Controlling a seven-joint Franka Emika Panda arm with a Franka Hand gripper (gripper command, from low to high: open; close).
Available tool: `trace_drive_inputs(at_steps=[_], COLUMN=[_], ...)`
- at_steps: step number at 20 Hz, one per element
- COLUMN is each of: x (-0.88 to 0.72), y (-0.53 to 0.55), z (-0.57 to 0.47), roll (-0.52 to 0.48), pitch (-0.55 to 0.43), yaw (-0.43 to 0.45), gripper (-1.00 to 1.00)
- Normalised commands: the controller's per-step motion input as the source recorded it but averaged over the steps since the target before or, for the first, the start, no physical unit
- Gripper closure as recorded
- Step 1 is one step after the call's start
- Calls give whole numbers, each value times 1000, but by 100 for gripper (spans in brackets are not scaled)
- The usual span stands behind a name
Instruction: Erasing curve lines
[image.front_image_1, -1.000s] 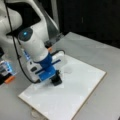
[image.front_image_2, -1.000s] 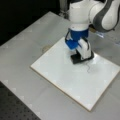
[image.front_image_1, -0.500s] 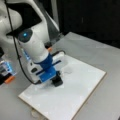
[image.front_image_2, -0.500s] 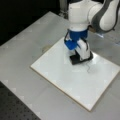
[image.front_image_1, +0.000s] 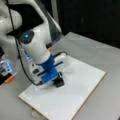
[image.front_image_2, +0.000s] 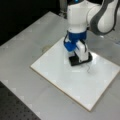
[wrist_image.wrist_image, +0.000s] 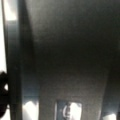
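Note:
A white board (image.front_image_1: 75, 95) (image.front_image_2: 75, 80) lies on the grey table in both front views. My gripper (image.front_image_1: 58, 79) (image.front_image_2: 78, 57) points down at the board, shut on a black eraser block (image.front_image_1: 59, 82) (image.front_image_2: 75, 60) that rests on the board's surface. In a front view, a short thin dark wavy curve line (image.front_image_2: 88, 68) shows on the board just to the right of the eraser and slightly nearer the bottom. The line also shows faintly in the opposite front view. The wrist view is filled by a dark grey blur, with a white strip of board (wrist_image.wrist_image: 8, 15) at its left edge.
The grey table (image.front_image_2: 30, 37) surrounds the board. An orange piece (image.front_image_1: 10, 79) and a blue-lit device (image.front_image_1: 6, 67) sit at a front view's left. A round mark (image.front_image_2: 45, 48) lies on the table left of the board. A black perforated surface (image.front_image_2: 10, 105) lies at bottom left.
The gripper and eraser have shifted only slightly across the board, staying pressed on it. The grip is unchanged.

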Motion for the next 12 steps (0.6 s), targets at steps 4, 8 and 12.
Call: trace_drive_inputs(at_steps=[4, 8, 12], x=[-298, -312, -320], y=[330, 386, 404], z=[-413, -417, -421], roll=[9, 23, 26], pitch=[-236, -229, -236], yaw=[-146, -146, -172], gripper=[100, 100, 100])
